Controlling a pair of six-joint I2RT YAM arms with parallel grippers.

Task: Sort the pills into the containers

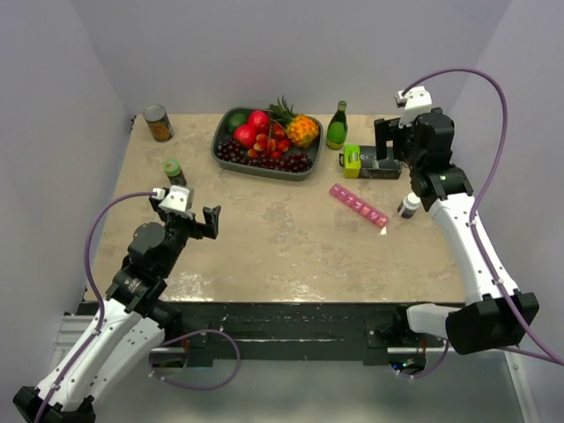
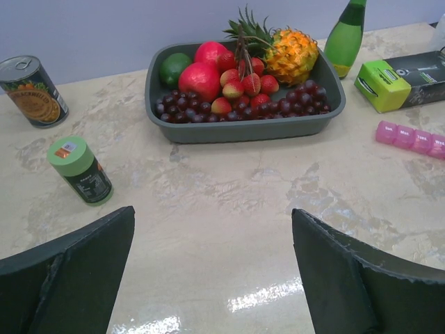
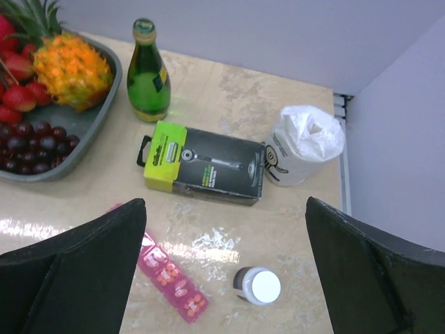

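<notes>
Pink organizer [image 1: 359, 204] lies flat on the table [image 1: 291, 238] right of centre, near a white bottle [image 1: 408, 206]. Left gripper [image 1: 187, 222] and right gripper [image 1: 392, 141] both hang above the table, fingers spread wide, gripping nothing.

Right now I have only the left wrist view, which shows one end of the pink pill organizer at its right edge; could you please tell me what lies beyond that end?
Observer: The pink pill organizer runs diagonally toward the near right. A small white bottle stands just to the right of its near end, not touching it.
Operator: Thank you. Where is the other arm in relation to them?
Observer: The right gripper is open and hovers over the far right of the table, by the black and green razor box, on the far side of the organizer.
</notes>
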